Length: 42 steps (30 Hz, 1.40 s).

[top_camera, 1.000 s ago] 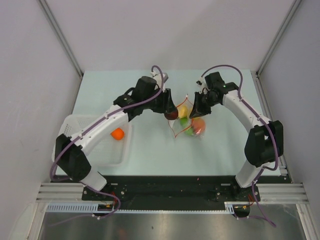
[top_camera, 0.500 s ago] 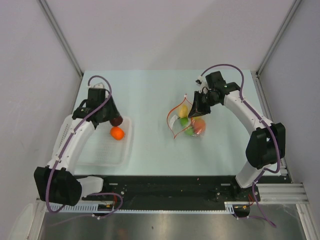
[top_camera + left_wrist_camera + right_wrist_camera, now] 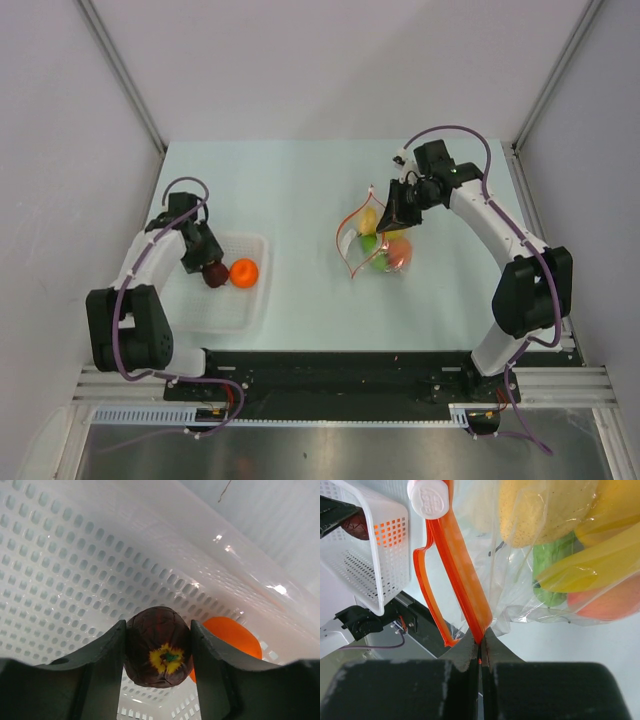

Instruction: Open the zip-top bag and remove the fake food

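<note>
The clear zip-top bag [image 3: 372, 243] lies mid-table with its red-orange zip strip [image 3: 462, 577] spread open. Yellow, green and peach fake food show inside it [image 3: 555, 555]. My right gripper [image 3: 481, 647] is shut on the zip strip and holds the right edge of the bag's mouth up [image 3: 393, 215]. My left gripper [image 3: 158, 655] is letting go of a dark purple fruit [image 3: 158, 647] with a yellow spot inside the white mesh basket [image 3: 240, 310]. An orange fruit [image 3: 244, 272] lies in the basket beside it, also in the left wrist view [image 3: 232, 637].
The white basket [image 3: 75, 560] sits at the table's left front. Grey walls and metal posts [image 3: 120, 70] enclose the table. The black base rail [image 3: 330, 380] runs along the near edge.
My left arm has swung from the bag across to the left with the dark purple fruit and lowered it into the basket. The right gripper has kept its hold on the zip strip.
</note>
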Tool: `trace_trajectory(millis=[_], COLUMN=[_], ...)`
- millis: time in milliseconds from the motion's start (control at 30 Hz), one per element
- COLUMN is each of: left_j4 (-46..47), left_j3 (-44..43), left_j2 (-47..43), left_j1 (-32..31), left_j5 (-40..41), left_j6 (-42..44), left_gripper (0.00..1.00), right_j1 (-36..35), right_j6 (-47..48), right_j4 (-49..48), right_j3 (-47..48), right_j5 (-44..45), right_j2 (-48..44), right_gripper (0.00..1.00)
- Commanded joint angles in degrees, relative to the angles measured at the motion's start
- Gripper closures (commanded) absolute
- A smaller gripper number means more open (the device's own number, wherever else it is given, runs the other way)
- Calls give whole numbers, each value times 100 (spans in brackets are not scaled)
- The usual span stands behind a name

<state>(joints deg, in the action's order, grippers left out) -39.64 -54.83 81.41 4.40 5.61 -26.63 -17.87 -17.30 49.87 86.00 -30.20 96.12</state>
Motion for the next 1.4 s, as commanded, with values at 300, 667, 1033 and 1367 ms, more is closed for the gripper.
trace_trajectory(millis=[300,667,1033,1367], left_j4=[61,2811,2681,1872], left_j3=[-747,-976,-2348,-2910], left_j2=[-1118,-460,1324,2248], left_j1=[-1098,-3347,-4351,-4413], left_j5=[-226,-2916,-3268,-2582], left_j6=[-69,-800,-773,-800], left_gripper=[30,74,86,92], right_j1=[-15,-112,-173,-147], right_j6=[-80,-370,-687,-749], right_j4=[146,181,67,6], right_j3=[497,770,708,541], right_j5=[-285,-531,-426,-320], right_j2=[-111,-49,-102,-111], right_gripper=[100,100,100,100])
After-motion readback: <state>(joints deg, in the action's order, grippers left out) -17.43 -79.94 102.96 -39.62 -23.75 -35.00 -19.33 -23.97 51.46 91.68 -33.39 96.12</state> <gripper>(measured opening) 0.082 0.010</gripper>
